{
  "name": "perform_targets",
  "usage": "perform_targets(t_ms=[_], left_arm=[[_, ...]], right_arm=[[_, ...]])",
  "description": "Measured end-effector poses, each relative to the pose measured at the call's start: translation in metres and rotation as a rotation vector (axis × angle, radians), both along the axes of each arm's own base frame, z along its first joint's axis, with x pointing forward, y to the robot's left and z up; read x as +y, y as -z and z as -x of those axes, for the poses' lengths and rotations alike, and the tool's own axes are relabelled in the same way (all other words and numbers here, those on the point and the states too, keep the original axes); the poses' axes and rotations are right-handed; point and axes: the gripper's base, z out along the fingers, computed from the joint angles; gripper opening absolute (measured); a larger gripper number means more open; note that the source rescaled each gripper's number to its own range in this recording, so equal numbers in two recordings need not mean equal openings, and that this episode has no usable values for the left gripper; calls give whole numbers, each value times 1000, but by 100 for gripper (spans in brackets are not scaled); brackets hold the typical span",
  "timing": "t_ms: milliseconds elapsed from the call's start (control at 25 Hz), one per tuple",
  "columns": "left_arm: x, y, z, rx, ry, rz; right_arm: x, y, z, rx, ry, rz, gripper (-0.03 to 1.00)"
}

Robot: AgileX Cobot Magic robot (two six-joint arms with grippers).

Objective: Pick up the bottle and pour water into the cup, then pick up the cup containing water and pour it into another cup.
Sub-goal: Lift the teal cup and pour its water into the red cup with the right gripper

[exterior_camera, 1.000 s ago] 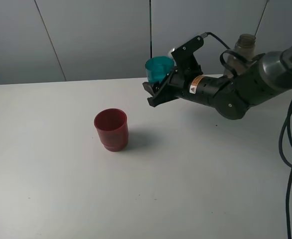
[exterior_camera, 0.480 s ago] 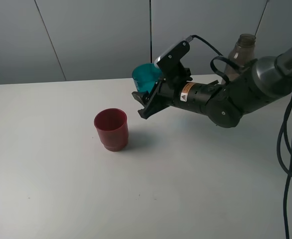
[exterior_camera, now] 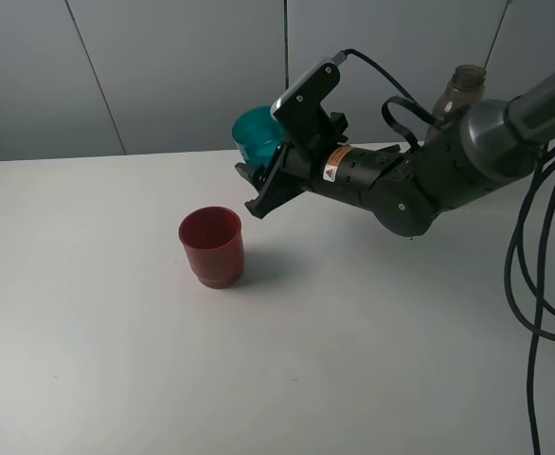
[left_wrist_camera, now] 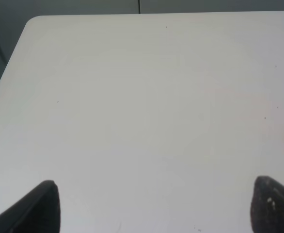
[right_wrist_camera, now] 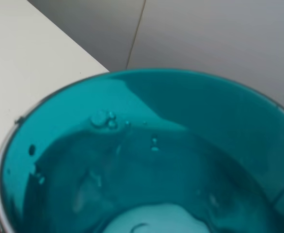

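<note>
step: first pour judged done, second not begun | right gripper [exterior_camera: 261, 182] clenched on the cup [exterior_camera: 255, 135], aloft at upper centre, water inside | another cup [exterior_camera: 211, 246] below-left of it on the table | the bottle [exterior_camera: 462, 87] upright, upper right | left gripper [left_wrist_camera: 159, 206] spread, idle | remaining: tip the cup over another cup

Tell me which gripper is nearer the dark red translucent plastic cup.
Right. The right gripper, holding the teal translucent tumbler, hangs just above and beside the dark red cup. The left gripper is outside the high view; its wrist camera catches only the cup's edge.
</note>
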Motion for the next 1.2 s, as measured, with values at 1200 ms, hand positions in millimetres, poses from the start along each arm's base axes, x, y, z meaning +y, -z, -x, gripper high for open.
perform_targets(t_ms=[1200], left_arm=[[0, 0, 0, 0, 0, 0]], right_arm=[[9, 6, -12, -2, 27, 22, 6]])
